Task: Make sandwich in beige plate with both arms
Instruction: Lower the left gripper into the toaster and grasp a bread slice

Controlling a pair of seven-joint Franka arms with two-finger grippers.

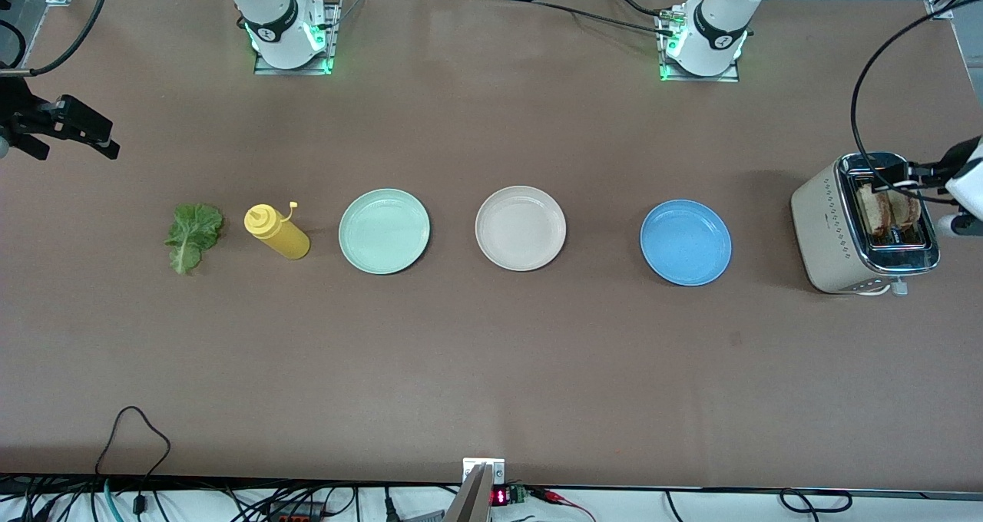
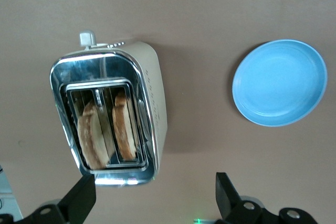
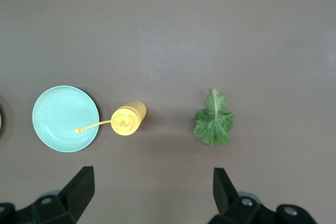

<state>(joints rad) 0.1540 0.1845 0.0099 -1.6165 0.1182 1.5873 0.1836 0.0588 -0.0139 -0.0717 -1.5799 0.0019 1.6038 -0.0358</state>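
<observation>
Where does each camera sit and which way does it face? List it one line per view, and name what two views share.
Front view: high, across the table, facing both arm bases; it sees the beige plate and the toaster, with the left gripper above it.
Left wrist view: on the left arm's wrist, looking down on the bread slices; its open fingers show.
Right wrist view: on the right arm's wrist, looking down on the lettuce leaf and yellow bottle; right gripper open.
Shared: front and left wrist both show the blue plate.

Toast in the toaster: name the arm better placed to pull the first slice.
Left. The left gripper hangs open over the toaster holding both toast slices; the right gripper is open above the lettuce leaf.
</observation>
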